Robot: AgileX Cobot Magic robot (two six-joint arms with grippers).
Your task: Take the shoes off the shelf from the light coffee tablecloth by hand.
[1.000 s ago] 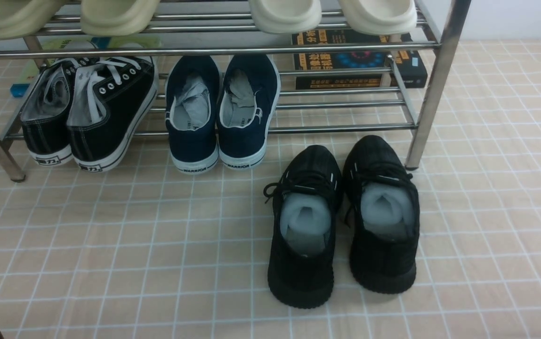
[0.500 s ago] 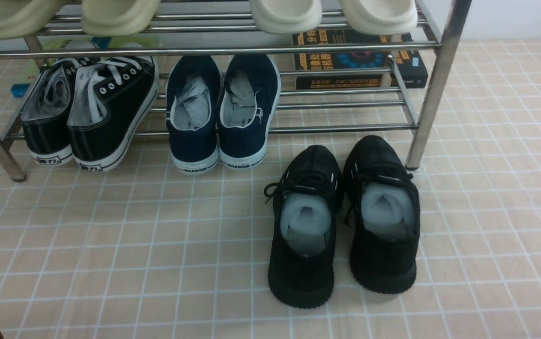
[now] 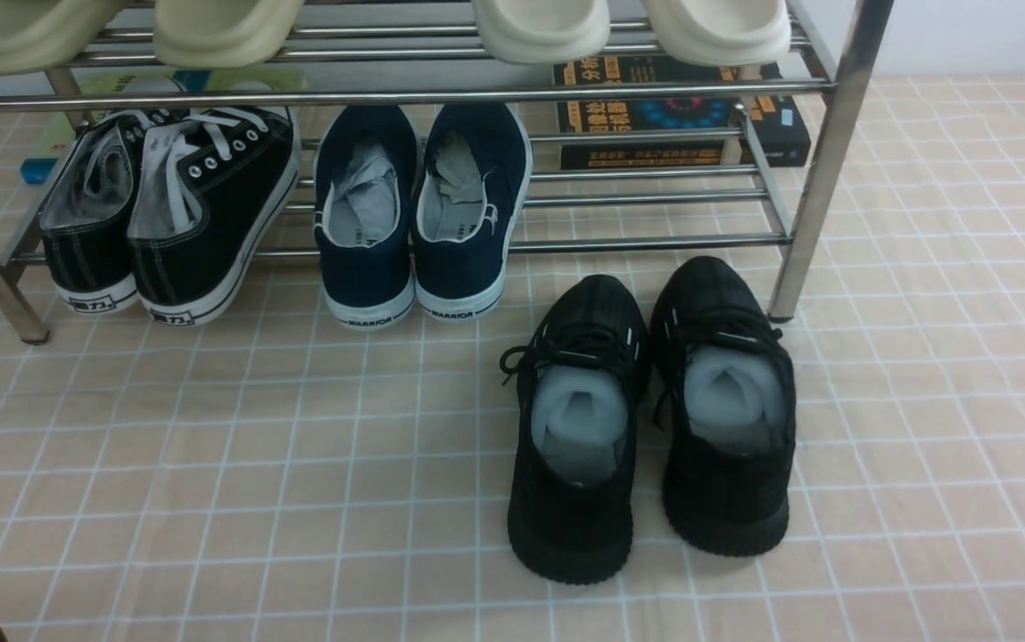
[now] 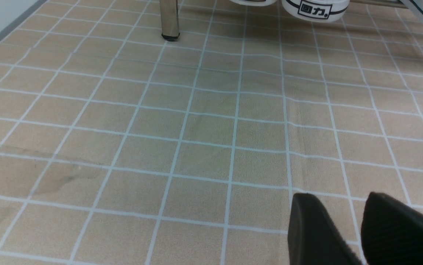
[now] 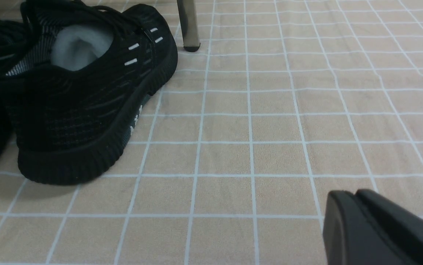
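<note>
The pair of all-black knit shoes stands side by side on the light coffee tablecloth, just in front of the shelf's right end: one shoe on the left, the other on the right. The right wrist view shows one shoe close by and part of the other at the edge. My left gripper is open and empty, low over bare cloth. My right gripper is shut and empty, low over the cloth beside the shoes. Only the tip of my left gripper's jaws shows in the front view.
On the lower tier sit a black canvas white-laced pair and a navy WARRIOR pair. Pale slippers rest on the upper tier. Books lie behind the rack. Chrome rack legs stand on the cloth.
</note>
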